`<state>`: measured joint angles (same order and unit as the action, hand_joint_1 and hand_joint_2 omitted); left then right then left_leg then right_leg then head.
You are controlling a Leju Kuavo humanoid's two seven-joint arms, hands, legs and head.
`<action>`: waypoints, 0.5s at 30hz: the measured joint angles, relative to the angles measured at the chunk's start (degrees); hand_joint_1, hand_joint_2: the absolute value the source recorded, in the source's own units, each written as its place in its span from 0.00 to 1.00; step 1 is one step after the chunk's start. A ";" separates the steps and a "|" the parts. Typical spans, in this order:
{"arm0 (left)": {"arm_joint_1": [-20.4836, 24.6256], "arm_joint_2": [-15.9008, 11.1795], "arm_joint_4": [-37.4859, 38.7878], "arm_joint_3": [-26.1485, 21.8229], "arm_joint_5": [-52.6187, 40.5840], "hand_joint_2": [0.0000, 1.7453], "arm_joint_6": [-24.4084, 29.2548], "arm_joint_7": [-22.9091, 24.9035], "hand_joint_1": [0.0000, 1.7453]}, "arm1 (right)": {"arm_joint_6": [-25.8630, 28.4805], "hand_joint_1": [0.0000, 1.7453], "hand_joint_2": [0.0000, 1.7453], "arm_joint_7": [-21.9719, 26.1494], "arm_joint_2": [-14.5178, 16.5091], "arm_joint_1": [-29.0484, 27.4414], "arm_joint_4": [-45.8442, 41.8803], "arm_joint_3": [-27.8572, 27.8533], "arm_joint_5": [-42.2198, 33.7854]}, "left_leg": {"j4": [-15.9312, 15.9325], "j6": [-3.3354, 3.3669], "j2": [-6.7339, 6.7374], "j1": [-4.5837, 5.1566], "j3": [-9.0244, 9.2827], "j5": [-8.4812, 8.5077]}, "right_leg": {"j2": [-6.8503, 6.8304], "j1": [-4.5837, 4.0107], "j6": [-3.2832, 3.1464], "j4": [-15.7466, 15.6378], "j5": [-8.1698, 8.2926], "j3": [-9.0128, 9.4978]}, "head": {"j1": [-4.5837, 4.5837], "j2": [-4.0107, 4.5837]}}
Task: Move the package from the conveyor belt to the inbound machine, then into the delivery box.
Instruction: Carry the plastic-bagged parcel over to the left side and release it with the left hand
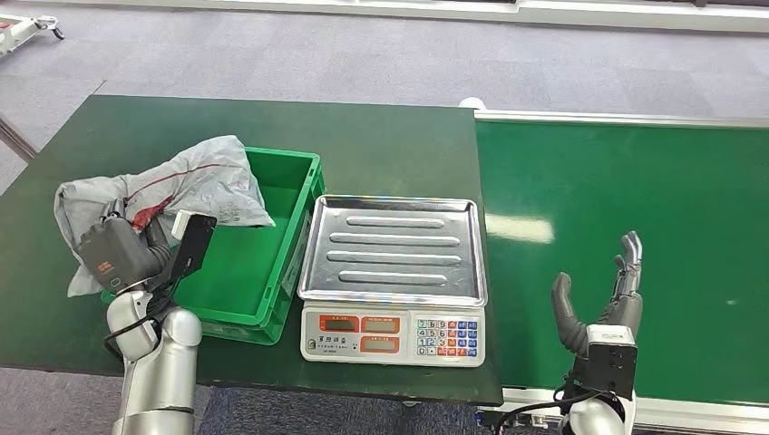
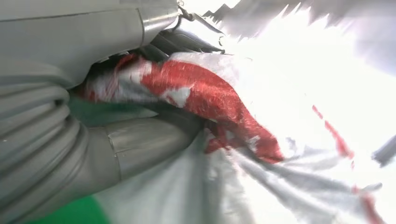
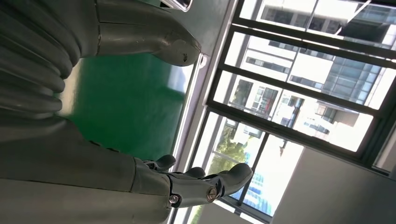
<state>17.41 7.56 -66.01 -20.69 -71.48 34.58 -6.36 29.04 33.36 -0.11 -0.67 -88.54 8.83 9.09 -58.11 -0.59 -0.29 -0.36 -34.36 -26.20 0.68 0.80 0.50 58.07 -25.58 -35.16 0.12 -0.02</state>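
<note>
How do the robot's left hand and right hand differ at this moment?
The left hand grips the grey package over the near left corner of the green bin; the right hand holds nothing. The left hand's fingers are closed on the bag, while the right hand's fingers are apart and point up over the conveyor belt. Both are grey, on silver arms.

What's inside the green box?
The green box shows a bare green floor. The grey package, held by the left hand, droops over its far-left corner, hiding that part.
</note>
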 joint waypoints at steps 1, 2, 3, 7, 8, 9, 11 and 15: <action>-0.12 -1.18 1.51 0.54 -0.18 1.00 -2.84 3.50 1.00 | -0.73 0.00 1.00 -0.24 -0.04 0.20 0.00 -0.20 0.25 | 0.00 0.00 0.01 0.00 0.00 0.00 | 0.02 0.01 0.00 0.00 0.00 -0.01 | 0.00 0.00; -0.34 -2.31 2.84 1.22 -0.25 1.00 -5.51 5.80 1.00 | -1.37 0.00 1.00 -0.46 -0.09 0.45 0.00 -0.37 0.44 | 0.00 0.00 0.02 0.00 -0.01 -0.01 | 0.04 0.01 0.00 0.00 0.00 -0.02 | 0.00 0.00; -0.57 -3.25 3.98 1.91 -0.29 1.00 -7.73 7.21 1.00 | -1.91 0.00 1.00 -0.61 -0.15 0.70 0.00 -0.50 0.61 | -0.01 0.01 0.02 0.00 -0.01 -0.01 | 0.05 0.02 0.00 0.00 0.00 -0.02 | -0.01 0.00; -1.04 -5.52 6.61 4.01 -0.36 1.00 -11.04 9.04 1.00 | -2.73 0.00 1.00 -0.93 -0.36 1.38 0.00 -0.64 1.03 | -0.02 0.04 -0.01 0.04 -0.01 -0.03 | 0.01 0.06 0.01 0.00 0.00 0.02 | -0.02 0.00; -1.08 -5.88 7.05 4.39 -0.36 1.00 -11.19 9.18 1.00 | -2.77 0.00 1.00 -0.94 -0.37 1.47 0.00 -0.65 1.05 | -0.02 0.05 -0.01 0.06 -0.01 -0.04 | 0.01 0.08 0.01 0.00 0.00 0.02 | -0.01 0.00; -1.11 -6.27 7.44 4.72 -0.36 1.00 -11.28 9.30 1.00 | -2.79 0.00 1.00 -0.94 -0.38 1.54 0.00 -0.70 1.06 | -0.02 0.06 -0.01 0.07 0.00 -0.04 | 0.01 0.08 0.01 -0.01 0.00 0.02 | -0.01 0.00; -1.18 -6.91 8.01 5.34 -0.36 1.00 -11.39 9.45 1.00 | -2.80 0.00 1.00 -0.94 -0.40 1.63 0.00 -0.90 1.07 | -0.02 0.06 0.00 0.07 0.01 -0.05 | 0.00 0.08 0.01 -0.01 0.00 0.02 | -0.01 0.00; -1.20 -7.63 8.71 5.94 -0.36 1.00 -11.50 9.58 1.00 | -2.82 0.00 1.00 -0.94 -0.41 1.66 0.00 -1.12 1.09 | -0.01 0.04 -0.01 0.07 0.03 -0.04 | 0.00 0.03 0.00 0.00 0.00 0.02 | -0.01 0.00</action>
<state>16.21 -0.06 -57.30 -14.74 -71.84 23.08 3.21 26.23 32.41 -0.52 1.00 -88.54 7.72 10.17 -58.12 -0.55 -0.29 -0.29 -34.33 -26.23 0.67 0.83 0.51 58.07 -25.58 -35.13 0.11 -0.02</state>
